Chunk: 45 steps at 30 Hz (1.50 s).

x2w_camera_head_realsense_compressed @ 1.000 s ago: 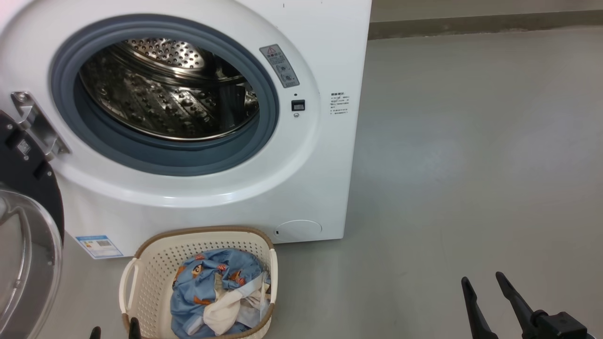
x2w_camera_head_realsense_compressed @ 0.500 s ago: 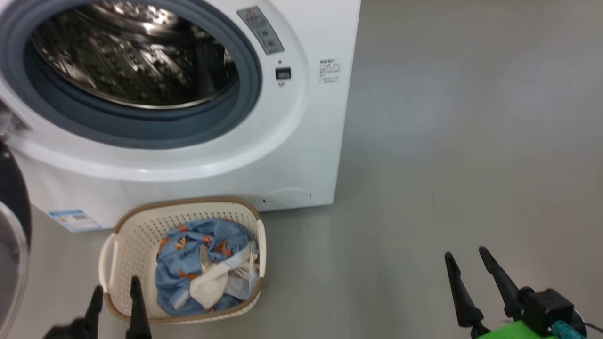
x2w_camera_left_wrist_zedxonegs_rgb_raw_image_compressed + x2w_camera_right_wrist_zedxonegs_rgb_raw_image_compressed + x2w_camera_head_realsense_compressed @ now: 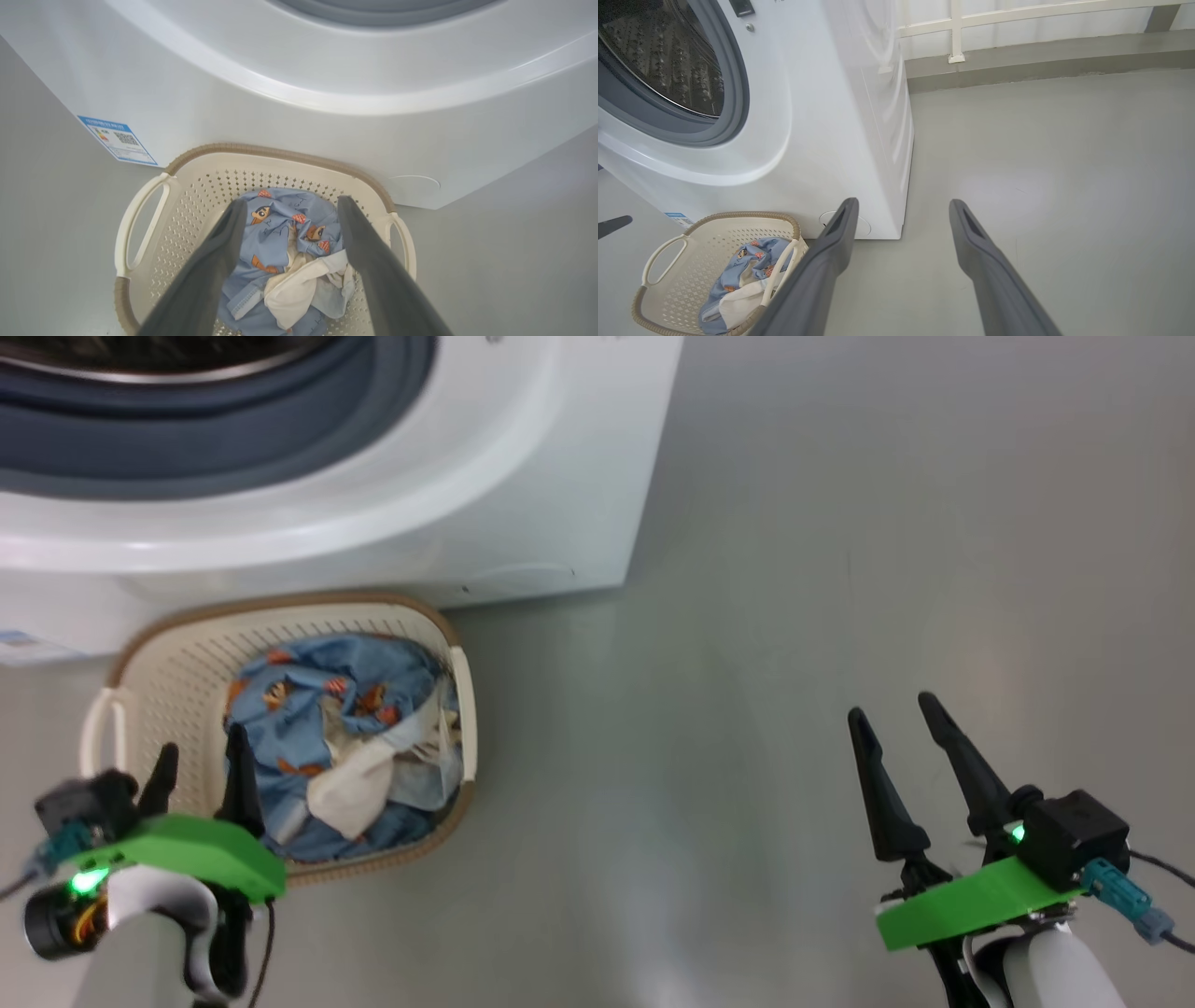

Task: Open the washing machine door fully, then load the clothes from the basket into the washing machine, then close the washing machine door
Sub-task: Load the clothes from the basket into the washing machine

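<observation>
The cream basket (image 3: 168,663) stands on the floor against the white washing machine (image 3: 523,457), holding the blue printed and white clothes (image 3: 327,747). My left gripper (image 3: 201,744) hovers open over the basket's near left part. In the left wrist view its fingers (image 3: 210,261) frame the clothes (image 3: 275,233) with nothing between them, inside the basket (image 3: 280,154). My right gripper (image 3: 892,707) stands open over bare floor to the right, well clear of the basket. The right wrist view shows the steel drum (image 3: 658,56) uncovered. The washing machine door is out of view.
Grey floor (image 3: 840,523) stretches to the right of the machine. A blue label (image 3: 117,140) and a round service flap (image 3: 413,182) sit low on the machine's front. In the right wrist view a skirting and white railing (image 3: 957,32) line the far wall.
The head camera has tipped downward, so the machine slid up the picture and the door left it. My left gripper has come in over the basket. Both grippers stay open.
</observation>
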{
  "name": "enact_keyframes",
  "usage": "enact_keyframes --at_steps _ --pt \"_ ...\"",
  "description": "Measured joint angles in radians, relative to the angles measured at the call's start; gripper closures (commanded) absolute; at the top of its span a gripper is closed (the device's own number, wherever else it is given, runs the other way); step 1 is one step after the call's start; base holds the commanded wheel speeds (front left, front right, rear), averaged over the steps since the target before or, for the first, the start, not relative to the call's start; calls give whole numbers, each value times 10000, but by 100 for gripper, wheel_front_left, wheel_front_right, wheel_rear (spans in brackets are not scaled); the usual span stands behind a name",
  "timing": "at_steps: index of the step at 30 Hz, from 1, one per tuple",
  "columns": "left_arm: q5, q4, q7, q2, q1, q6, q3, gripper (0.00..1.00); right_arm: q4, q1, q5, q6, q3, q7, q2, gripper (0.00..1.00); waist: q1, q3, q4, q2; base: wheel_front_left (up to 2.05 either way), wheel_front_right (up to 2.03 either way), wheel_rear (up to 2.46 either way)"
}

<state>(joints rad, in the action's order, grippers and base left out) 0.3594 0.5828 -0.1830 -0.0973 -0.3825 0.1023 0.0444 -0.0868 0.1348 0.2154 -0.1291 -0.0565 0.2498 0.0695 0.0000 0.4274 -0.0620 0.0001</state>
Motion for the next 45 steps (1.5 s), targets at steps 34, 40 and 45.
enact_keyframes --at_steps 34,40,45 --pt "98 5091 1521 -1894 -5251 52 -1181 0 464 1380 337 0 -426 2 140 0 0 4592 -1607 0 0 0 0" --pt "-42 5576 1538 -2286 -5594 -109 -1266 0 652 1384 339 0 -520 2 136 0 0 4945 -1776 0 0 0 0" --pt "-42 5760 1521 -2318 -6034 -111 -1323 0 719 1384 339 0 -550 2 138 0 0 5204 -1859 0 0 0 0"
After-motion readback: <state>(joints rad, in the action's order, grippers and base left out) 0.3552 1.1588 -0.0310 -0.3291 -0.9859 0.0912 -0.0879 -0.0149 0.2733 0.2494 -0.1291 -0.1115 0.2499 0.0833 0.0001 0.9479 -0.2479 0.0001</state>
